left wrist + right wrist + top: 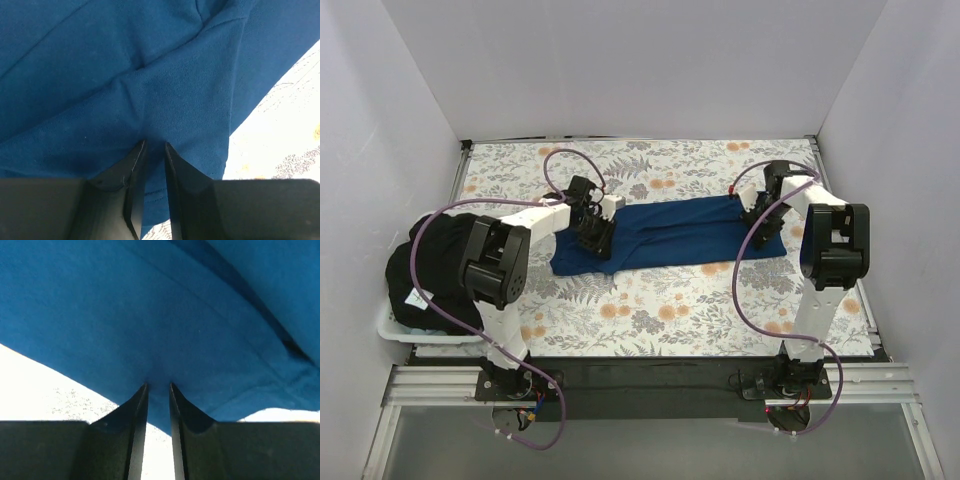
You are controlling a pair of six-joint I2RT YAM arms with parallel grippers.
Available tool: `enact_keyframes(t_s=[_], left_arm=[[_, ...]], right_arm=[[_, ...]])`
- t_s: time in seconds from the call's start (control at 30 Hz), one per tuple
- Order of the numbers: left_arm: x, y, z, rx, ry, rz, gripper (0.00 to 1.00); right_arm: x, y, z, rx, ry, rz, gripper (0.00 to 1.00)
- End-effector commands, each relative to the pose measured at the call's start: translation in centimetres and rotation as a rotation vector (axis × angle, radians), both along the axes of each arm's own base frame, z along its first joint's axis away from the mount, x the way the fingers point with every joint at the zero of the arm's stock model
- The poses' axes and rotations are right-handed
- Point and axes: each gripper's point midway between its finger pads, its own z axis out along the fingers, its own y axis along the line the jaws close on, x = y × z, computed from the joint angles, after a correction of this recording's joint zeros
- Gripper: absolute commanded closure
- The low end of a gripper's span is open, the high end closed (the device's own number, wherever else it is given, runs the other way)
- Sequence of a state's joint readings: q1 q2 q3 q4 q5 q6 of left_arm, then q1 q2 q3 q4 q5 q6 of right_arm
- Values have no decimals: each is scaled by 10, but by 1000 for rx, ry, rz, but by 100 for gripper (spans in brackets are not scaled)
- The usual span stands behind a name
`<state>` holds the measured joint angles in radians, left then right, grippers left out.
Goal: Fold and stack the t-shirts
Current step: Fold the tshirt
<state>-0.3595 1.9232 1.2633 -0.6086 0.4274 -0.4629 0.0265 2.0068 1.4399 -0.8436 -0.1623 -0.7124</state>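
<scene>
The blue t-shirt (665, 238) lies stretched across the middle of the floral cloth (660, 300). The left hand (596, 236) is at its left end and the right hand (758, 218) at its right end, jaws slightly open over the fabric. To fold cleanly, lift both ends evenly, keeping the cloth taut. No readable writing shows.

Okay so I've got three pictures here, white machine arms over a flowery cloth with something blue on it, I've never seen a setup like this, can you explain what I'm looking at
Two robot arms are bolted at the table's near edge. The wide picture looks down from above and behind them; the other two come from cameras on each wrist. A blue t-shirt lies folded into a long strip on the floral cloth. The left gripper is at one end and the right gripper at the other, jaws nearly together with fabric beneath them. More dark shirts are heaped in a white bin at the left.
</scene>
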Motion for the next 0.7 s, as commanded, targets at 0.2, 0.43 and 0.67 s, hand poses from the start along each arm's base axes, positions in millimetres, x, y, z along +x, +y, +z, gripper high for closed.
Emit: enact_keyframes(t_s=[0.2, 0.43, 0.67], left_arm=[[-82, -2, -4, 4, 108, -36, 83], [-84, -14, 67, -158, 16, -61, 74], [-74, 41, 104, -242, 48, 4, 67]], right_arm=[[-48, -37, -4, -113, 25, -13, 71], [-53, 3, 64, 77, -83, 31, 67], [-84, 149, 129, 310, -248, 320, 59]])
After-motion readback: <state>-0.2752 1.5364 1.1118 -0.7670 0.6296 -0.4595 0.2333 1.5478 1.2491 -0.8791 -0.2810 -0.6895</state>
